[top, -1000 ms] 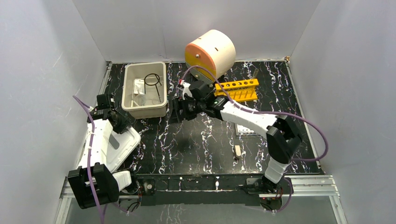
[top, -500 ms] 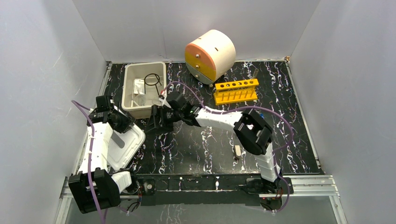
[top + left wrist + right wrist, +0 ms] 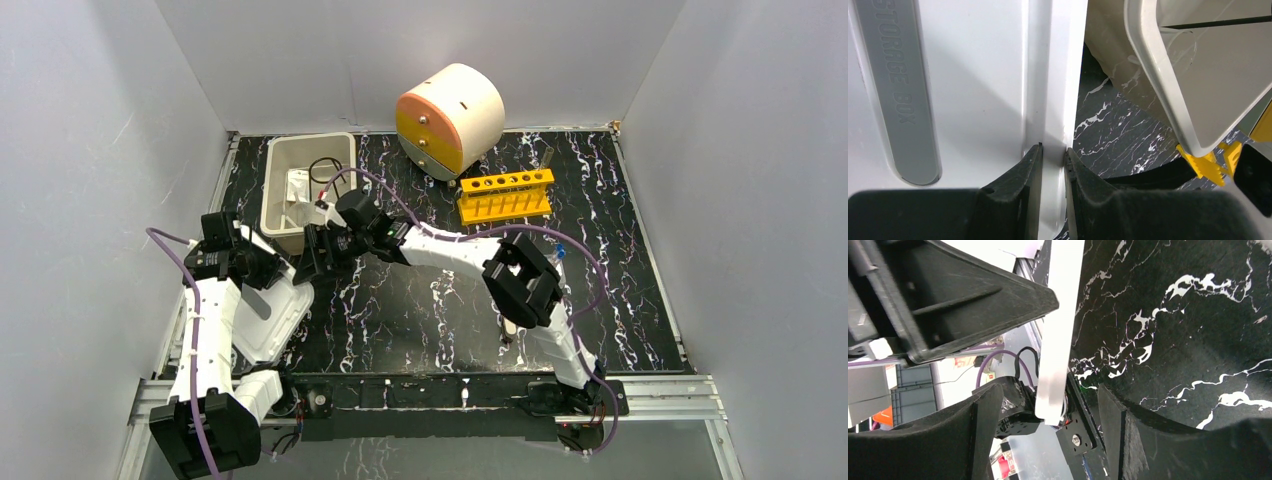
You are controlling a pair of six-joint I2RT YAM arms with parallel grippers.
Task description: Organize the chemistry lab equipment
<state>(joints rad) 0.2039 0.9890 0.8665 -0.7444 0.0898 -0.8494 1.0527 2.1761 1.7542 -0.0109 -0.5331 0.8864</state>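
Our left gripper (image 3: 1053,152) is clamped on the rim of the white storage-box lid (image 3: 978,75). Our right gripper (image 3: 1048,390) has its fingers apart, straddling that lid's edge. Just beyond, on the surface (image 3: 420,300), the white tub (image 3: 267,190) holds the black ring with handle (image 3: 322,162).

Even, bright overhead light with soft shadows; both wrist views blur close up, with glare on white plastic.
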